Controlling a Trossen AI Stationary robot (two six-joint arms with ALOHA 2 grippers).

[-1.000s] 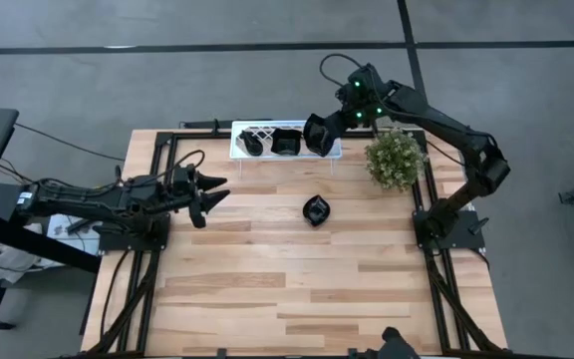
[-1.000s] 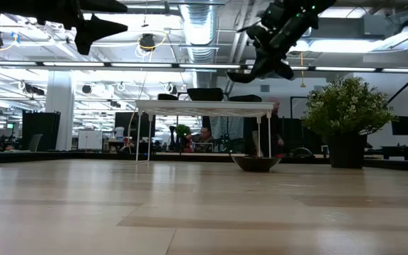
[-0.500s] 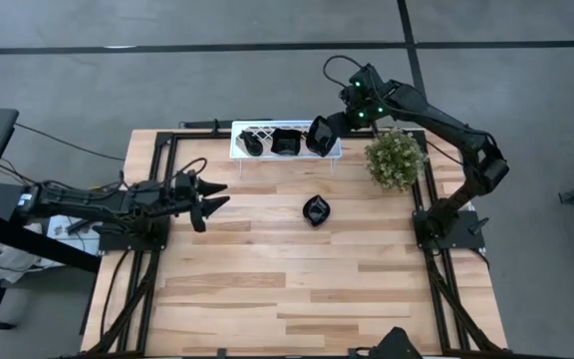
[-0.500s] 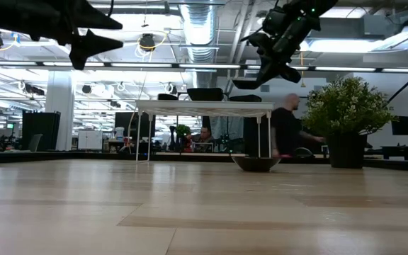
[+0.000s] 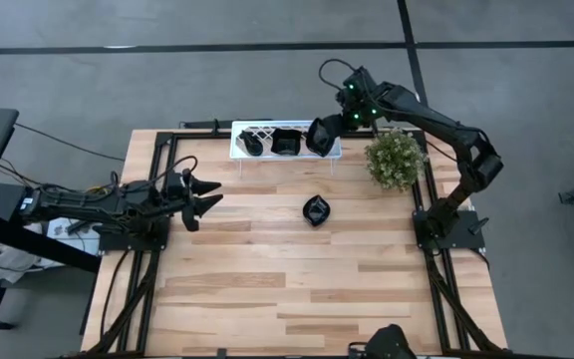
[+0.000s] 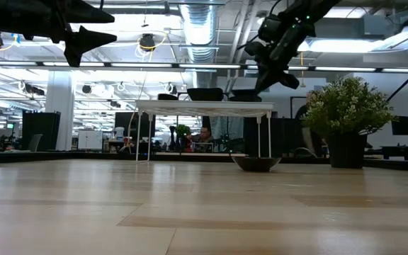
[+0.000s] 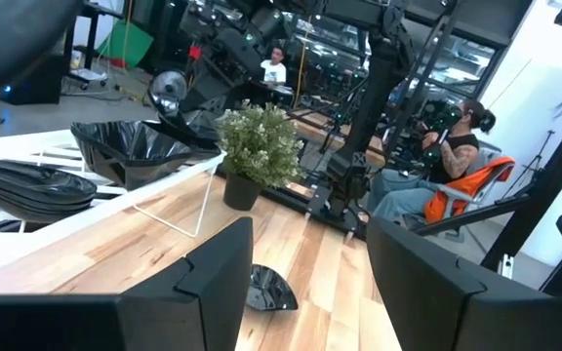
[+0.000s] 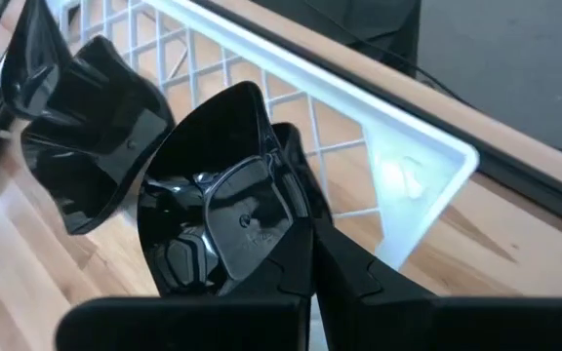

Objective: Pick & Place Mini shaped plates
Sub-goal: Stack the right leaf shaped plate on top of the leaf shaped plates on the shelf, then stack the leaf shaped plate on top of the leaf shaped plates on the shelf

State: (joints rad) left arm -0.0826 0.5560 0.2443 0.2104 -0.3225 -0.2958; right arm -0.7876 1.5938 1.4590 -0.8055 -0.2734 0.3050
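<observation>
A white lattice rack [image 5: 264,131] stands at the table's far edge with at least three glossy black mini plates on it [image 5: 253,144] [image 5: 287,142]. My right gripper [image 5: 332,127] is shut on another black plate [image 8: 213,210], low over the rack's right end [image 8: 398,166]. Another plate [image 5: 316,210] rests on its underside on the wooden table, in front of the rack. My left gripper [image 5: 212,193] hovers open and nearly level above the table's left part, with nothing between its fingers. My right gripper pinches the plate's raised rim [image 8: 283,200] between its two fingers. The fingers slant down from the table's right and far side. The plate is tilted, its hollow toward the gripper. Whether its lower edge [image 6: 245,93] touches the rack, I cannot tell.
A potted plant [image 5: 395,158] stands at the table's far right, close to the right arm and the rack's end. The wide near half of the wooden table [image 5: 307,299] holds nothing. People sit in the room beyond the table [image 7: 427,166].
My right gripper has sunk toward the rack's right end with the plate and rolled a little, bringing the plate down to the level of the plates on the rack. My left gripper has drawn back toward the table's left edge and dropped slightly, still open.
</observation>
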